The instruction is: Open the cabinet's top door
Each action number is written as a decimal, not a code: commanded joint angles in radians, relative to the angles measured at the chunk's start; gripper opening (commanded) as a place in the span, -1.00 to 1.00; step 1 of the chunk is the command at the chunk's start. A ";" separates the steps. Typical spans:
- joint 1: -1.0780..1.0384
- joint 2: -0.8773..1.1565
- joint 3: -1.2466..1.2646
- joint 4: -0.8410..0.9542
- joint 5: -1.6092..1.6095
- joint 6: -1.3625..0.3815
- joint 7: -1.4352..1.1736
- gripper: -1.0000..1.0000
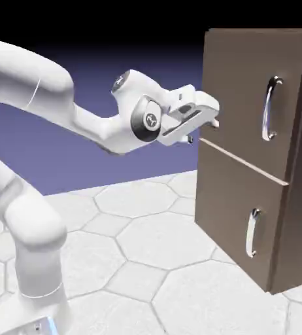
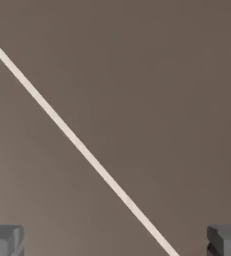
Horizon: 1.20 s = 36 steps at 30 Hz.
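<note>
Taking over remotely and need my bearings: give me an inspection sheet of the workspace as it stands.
Surface: white hexagon-tiled table, bare where visible.
Job's things: cabinet upright at the exterior view's right; top door shut, its silver handle untouched; lower door shut.
Clutter: nothing seen.
Tool: tool open, empty, at the cabinet's near edge by the tan seam between the doors, well short of the handle.
Cables: nothing seen.
Surroundings: plain blue-violet backdrop.

You see the cabinet [image 1: 245, 163] in matt dark-brown wood; its two handles are glossy polished metal; the arm [image 1: 42, 91] is smooth white plastic with a soft sheen; the table [image 1: 153, 262] is matt pale hexagon tiling.
</note>
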 commanded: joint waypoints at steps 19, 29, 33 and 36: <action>0.271 -0.054 -0.289 0.182 -0.826 -0.021 -0.241 0.00; 0.414 -0.083 -0.441 0.277 -1.261 -0.031 -0.368 0.00; 0.471 -0.094 -0.502 0.316 -1.435 -0.036 -0.419 0.00; 0.514 -0.103 -0.547 0.344 -1.566 -0.039 -0.457 0.00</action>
